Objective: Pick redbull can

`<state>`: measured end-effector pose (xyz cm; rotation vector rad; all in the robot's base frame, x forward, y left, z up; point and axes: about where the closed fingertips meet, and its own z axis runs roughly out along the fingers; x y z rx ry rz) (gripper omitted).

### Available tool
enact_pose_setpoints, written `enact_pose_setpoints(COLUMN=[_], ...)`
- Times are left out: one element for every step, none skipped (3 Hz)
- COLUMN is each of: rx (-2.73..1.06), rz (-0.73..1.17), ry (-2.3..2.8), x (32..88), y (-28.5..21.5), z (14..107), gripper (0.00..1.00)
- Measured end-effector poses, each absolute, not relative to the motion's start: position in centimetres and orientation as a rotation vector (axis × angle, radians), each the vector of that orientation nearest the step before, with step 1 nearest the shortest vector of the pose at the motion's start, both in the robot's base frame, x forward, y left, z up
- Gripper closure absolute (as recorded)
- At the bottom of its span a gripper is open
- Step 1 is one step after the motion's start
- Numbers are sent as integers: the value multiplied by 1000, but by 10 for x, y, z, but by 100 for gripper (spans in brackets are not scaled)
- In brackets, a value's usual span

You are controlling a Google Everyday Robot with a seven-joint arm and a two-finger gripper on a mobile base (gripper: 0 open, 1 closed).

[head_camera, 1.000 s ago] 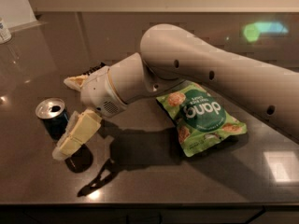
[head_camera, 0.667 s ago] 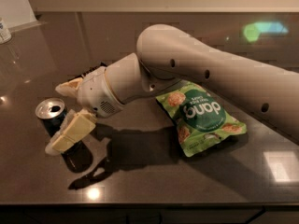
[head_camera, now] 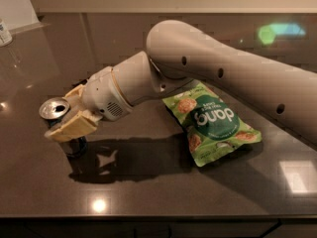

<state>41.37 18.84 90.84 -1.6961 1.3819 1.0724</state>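
Note:
The redbull can stands upright on the dark table at the left. Its shiny silver top faces up and its dark body shows below. My gripper reaches in from the right at the end of the big beige arm. Its two cream fingers sit on either side of the can just below the rim. The near finger lies across the can's front and the far finger is behind it. The fingers are still closing on the can. The can's base rests on the table.
A green snack bag lies flat on the table right of the can, partly under the arm. A wall runs along the back of the table. The table's front edge is close below the can.
The gripper moved left onto the can. Its fingers, spread wide beside the can before, now sit closer together around it. The can has shifted slightly and the bag has not moved.

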Motion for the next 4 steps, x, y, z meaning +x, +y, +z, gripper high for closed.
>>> enact_pose_setpoints(rx=[-1685, -1693, -1709, -1709], rz=[1073, 1053, 1048, 1048], ry=[1384, 1386, 1356, 1356], x=[418, 426, 431, 431], y=[180, 171, 155, 155], z=[928, 957, 1016, 1016], gripper=[88, 100, 100, 100])
